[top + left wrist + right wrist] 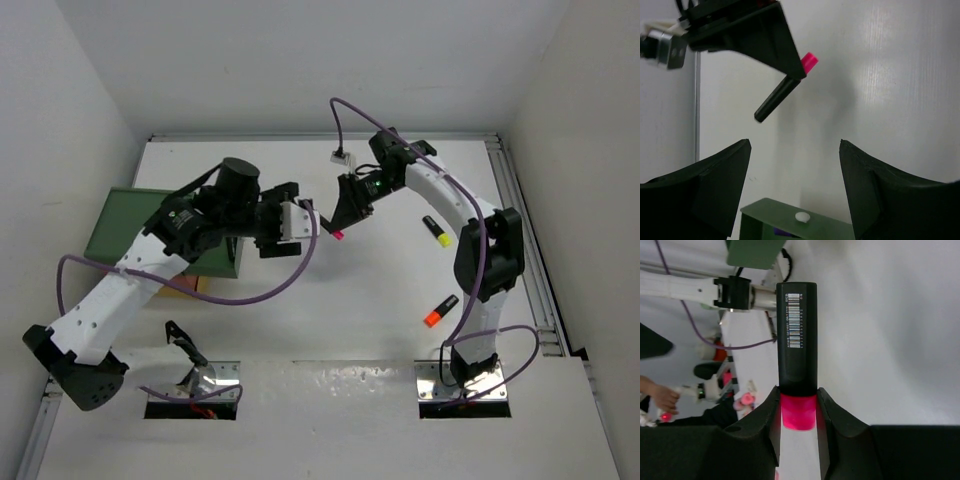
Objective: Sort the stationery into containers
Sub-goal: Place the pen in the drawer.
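1. While the dark green container [113, 232] sits at the far left of the table, half hidden under the left arm, it seems the likely place for the marker now being carried.
2. Just right of it, the left gripper [795, 145] hangs with its jaws spread wide and nothing between them. It faces the right arm's tool and is apart from it.
3. At the table's middle, the pink highlighter [797, 325] is up in the air and tilted. It is pinched at its pink cap end by the right gripper [798, 406], and the black barrel sticks out free.
4. This looks like a hand-over. To do it well, the left jaws should come square around the middle of the free barrel, well clear of the right fingers. They should clamp firmly before the right side lets go. Only the cap is held, so a sideways nudge could swing the barrel, and the approach should be slow and in line with it.
5. Further right, a yellow highlighter [436, 230] and an orange highlighter [440, 311] lie on the table, well apart and not yet sorted.
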You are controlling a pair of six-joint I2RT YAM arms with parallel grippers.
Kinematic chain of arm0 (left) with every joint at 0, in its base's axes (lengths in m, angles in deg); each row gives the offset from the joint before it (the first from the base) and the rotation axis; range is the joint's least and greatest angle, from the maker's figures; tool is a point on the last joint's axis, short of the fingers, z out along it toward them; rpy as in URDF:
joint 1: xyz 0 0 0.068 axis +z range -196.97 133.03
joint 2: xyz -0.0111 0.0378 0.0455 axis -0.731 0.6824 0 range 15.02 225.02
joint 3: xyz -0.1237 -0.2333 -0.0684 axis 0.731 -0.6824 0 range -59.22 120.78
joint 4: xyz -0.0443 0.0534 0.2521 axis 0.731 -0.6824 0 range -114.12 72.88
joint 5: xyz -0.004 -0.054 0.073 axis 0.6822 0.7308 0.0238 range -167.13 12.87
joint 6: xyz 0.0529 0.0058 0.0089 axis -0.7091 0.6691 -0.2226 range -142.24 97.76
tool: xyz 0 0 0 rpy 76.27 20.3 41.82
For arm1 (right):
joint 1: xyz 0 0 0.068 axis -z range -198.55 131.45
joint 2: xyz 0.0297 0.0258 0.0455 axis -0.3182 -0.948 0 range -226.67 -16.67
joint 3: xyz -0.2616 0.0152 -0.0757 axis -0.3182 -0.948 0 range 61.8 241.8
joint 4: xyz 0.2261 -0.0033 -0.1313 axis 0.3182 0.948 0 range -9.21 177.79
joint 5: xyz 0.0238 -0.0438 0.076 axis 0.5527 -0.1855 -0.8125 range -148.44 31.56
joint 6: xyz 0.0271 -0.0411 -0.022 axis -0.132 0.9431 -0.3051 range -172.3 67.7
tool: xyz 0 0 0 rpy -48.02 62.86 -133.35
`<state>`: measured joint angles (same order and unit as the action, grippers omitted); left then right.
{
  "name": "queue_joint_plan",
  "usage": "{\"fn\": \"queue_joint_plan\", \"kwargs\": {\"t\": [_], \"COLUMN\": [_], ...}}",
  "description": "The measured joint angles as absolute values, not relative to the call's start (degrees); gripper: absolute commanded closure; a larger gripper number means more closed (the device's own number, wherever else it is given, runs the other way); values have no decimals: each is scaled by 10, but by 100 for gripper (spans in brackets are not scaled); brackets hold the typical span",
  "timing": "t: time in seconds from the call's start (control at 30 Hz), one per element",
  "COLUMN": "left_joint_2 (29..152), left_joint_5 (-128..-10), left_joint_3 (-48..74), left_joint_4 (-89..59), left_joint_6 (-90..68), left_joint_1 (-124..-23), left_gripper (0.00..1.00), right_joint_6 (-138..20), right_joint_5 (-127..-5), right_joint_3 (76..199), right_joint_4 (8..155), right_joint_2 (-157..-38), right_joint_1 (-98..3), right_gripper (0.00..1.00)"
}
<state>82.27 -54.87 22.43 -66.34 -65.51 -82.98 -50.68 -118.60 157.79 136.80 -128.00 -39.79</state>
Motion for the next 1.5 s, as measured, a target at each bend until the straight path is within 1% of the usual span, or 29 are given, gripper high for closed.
{"fn": "queue_joint_plan", "kwargs": {"t": [0.23,0.5,0.63,0.77,0.87,0.9,0.97,1.0,1.03,1.07,1.1,1.13,1.17,1.27,1.5], "left_joint_2": [855,866,866,866,866,866,865,865,864,862,860,857,854,835,788], "left_joint_5": [-611,-655,-667,-675,-678,-677,-677,-677,-676,-675,-678,-680,-682,-694,-773], "left_joint_3": [212,183,173,169,168,168,168,168,168,167,167,167,167,167,149], "left_joint_4": [-664,-655,-644,-638,-637,-637,-635,-634,-635,-645,-645,-642,-641,-645,-664], "left_joint_6": [-710,-731,-739,-742,-742,-742,-743,-743,-743,-741,-735,-729,-721,-682,-544], "left_joint_1": [-911,-937,-938,-940,-943,-944,-947,-947,-948,-949,-951,-950,-948,-926,-835], "left_gripper": [25,29,38,41,48,54,60,70,75,84,89,93,100,100,100], "right_joint_6": [-562,-559,-547,-532,-518,-516,-511,-510,-510,-510,-513,-515,-521,-558,-627], "right_joint_5": [-1222,-1236,-1236,-1237,-1237,-1237,-1236,-1236,-1235,-1235,-1235,-1236,-1237,-1236,-1199], "right_joint_3": [1583,1594,1596,1605,1619,1624,1634,1637,1641,1646,1652,1656,1662,1667,1658], "right_joint_4": [1372,1406,1425,1443,1461,1466,1475,1478,1483,1484,1487,1488,1485,1450,1349], "right_joint_2": [-1280,-1262,-1243,-1235,-1235,-1235,-1235,-1235,-1236,-1236,-1236,-1236,-1236,-1235,-1230], "right_joint_1": [-428,-454,-465,-480,-488,-489,-492,-493,-494,-493,-489,-485,-480,-442,-293], "right_gripper": [100,100,100,100,100,100,99,93,85,69,62,52,48,44,44]}}
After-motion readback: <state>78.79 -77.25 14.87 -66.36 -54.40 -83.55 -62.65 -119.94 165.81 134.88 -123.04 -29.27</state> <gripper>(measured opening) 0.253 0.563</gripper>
